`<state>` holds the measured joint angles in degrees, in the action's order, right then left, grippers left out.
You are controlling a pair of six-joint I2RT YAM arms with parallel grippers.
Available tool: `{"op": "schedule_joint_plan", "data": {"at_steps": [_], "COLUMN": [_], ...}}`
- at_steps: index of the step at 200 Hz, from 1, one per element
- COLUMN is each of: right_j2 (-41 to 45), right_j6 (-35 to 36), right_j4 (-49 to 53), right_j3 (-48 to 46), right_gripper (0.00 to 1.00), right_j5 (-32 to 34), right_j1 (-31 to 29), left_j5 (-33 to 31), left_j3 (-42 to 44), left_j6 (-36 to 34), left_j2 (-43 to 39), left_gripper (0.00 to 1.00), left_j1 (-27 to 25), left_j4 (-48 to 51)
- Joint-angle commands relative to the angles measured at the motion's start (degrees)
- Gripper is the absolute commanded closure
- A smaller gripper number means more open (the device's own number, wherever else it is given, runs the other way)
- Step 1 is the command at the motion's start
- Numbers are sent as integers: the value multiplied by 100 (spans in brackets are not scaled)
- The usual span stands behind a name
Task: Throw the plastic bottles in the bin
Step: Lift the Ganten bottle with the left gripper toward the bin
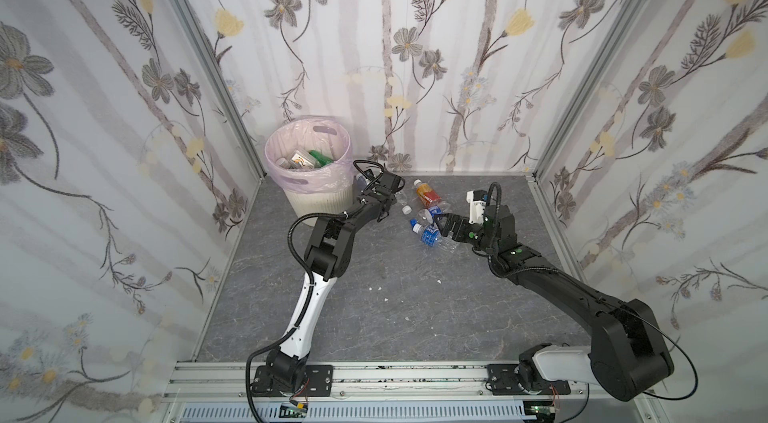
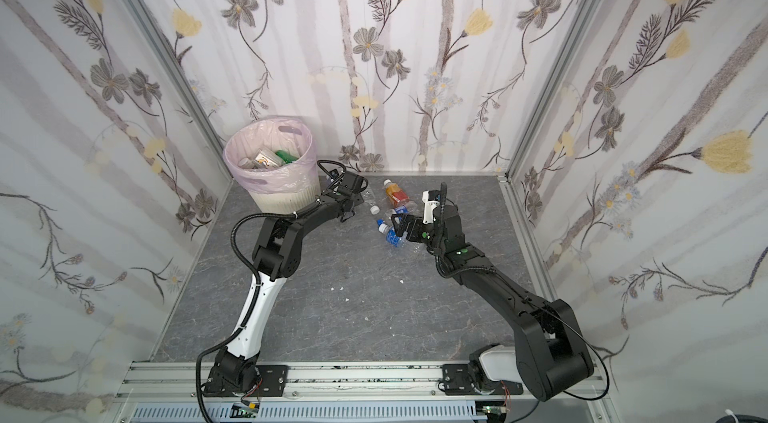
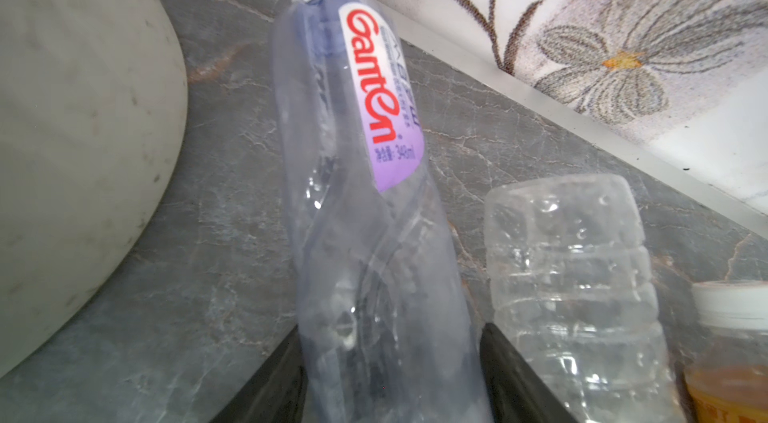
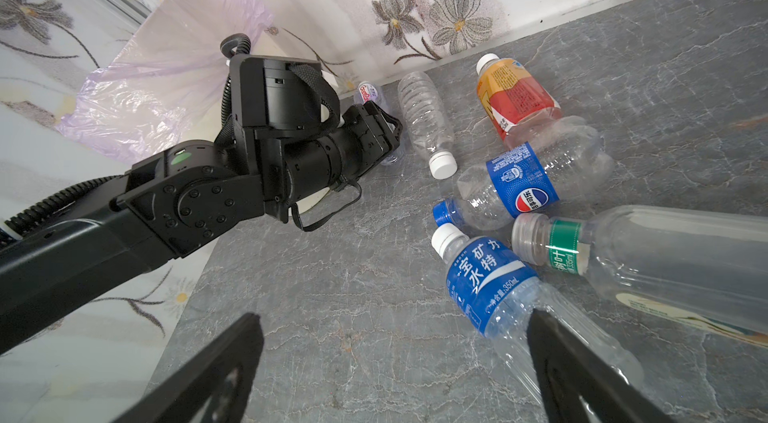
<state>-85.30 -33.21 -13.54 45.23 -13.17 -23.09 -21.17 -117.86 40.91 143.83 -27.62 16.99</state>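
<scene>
Shows, in both top views, a round cream-white ribbed bin [image 1: 309, 196] [image 2: 282, 198] lined with a translucent pink plastic bag [image 1: 291, 138] and standing on a grey marble-patterned floor [image 1: 395, 308] against flowered wallpaper [image 1: 415, 67]. Already holds discarded bottles, a green plastic bottle [image 1: 320, 157] among them.

Finds the left gripper [image 3: 392, 327] low at the foot of the bin. Its black fingers [image 3: 274, 392] are narrowed on either side of a crumpled clear plastic bottle with a white cap and a red-lettered purple label [image 3: 365, 192]. That bottle lies on the floor just beside the bin's wall. Appears to be touched on both sides; cannot tell whether gripped firmly.

On the side of that bottle away from the bin: a clear ribbed unlabelled bottle with a white cap [image 4: 424, 117], then an orange-red bottle with a white cap [image 4: 515, 100].

Farther still from the bin, bunched close together:
- a clear bottle with a blue label and blue cap [image 4: 523, 179]
- a clear bottle with a blue label and white cap [image 4: 486, 283]
- a clear bottle with a green neck band [image 4: 665, 263]

Puts the right gripper [image 4: 395, 358] at that bunch, well apart from the bin, its black fingers [image 4: 224, 367] spread wide and holding nothing. Has one fingertip overlapping the blue-labelled, white-capped bottle in the right wrist view; contact not discernible.
</scene>
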Motion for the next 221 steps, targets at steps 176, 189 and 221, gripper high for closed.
{"op": "schedule_joint_plan", "data": {"at_steps": [176,189,221], "right_j2": [487,504,523], "right_j6": [-4,18,26], "right_j4": [-106,-71,8], "right_j3": [-159,-163,-161], "right_gripper": [0,0,0], "right_j5": [-250,-237,-259], "right_j1": [141,144,135], "left_j5": [518,626,959], "left_j3": [2076,2273,2722], "left_j6": [-220,-271,-446], "left_j2": [-2010,-2237,-2823], "left_gripper": [54,54,55], "left_j1": [-273,-289,-349], "left_j4": [-12,-12,-15]}}
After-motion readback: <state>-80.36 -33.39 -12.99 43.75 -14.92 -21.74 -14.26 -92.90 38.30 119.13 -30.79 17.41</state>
